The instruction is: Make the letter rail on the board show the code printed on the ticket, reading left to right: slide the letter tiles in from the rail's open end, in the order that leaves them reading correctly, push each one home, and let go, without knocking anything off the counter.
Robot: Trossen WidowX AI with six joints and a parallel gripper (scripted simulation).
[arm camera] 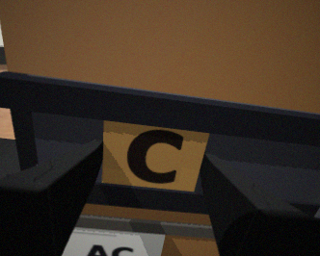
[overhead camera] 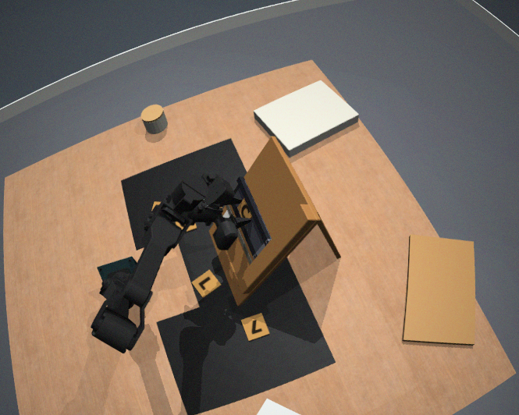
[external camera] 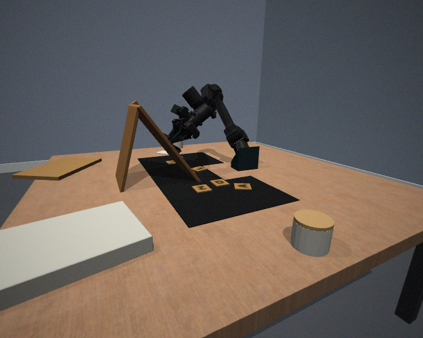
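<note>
My gripper [overhead camera: 243,210] [arm camera: 153,152] is shut on the C tile [overhead camera: 247,207] [arm camera: 116,164], one finger at each side. The C stands upright between the dark rail's lips, a little right of its left end post in the wrist view. The rail [overhead camera: 256,209] [arm camera: 134,100] crosses the sloping brown board [overhead camera: 277,187] [external camera: 184,162]. No other tile shows in its visible part. The ticket [arm camera: 78,243] below reads "AC" at its visible edge; the rest is hidden. Loose tiles [overhead camera: 206,283] [overhead camera: 255,326] [external camera: 201,188] [external camera: 219,182] [external camera: 242,186] lie on the black mat [overhead camera: 259,370] [external camera: 204,214]; the arm partly covers some.
A white-topped block [overhead camera: 306,115] [external camera: 65,236] stands behind the board, near its far corner. A grey can with a tan lid [overhead camera: 154,118] [external camera: 312,234] stands near the counter edge. A tan slab [overhead camera: 440,289] [external camera: 58,168] lies beyond the board's back leg.
</note>
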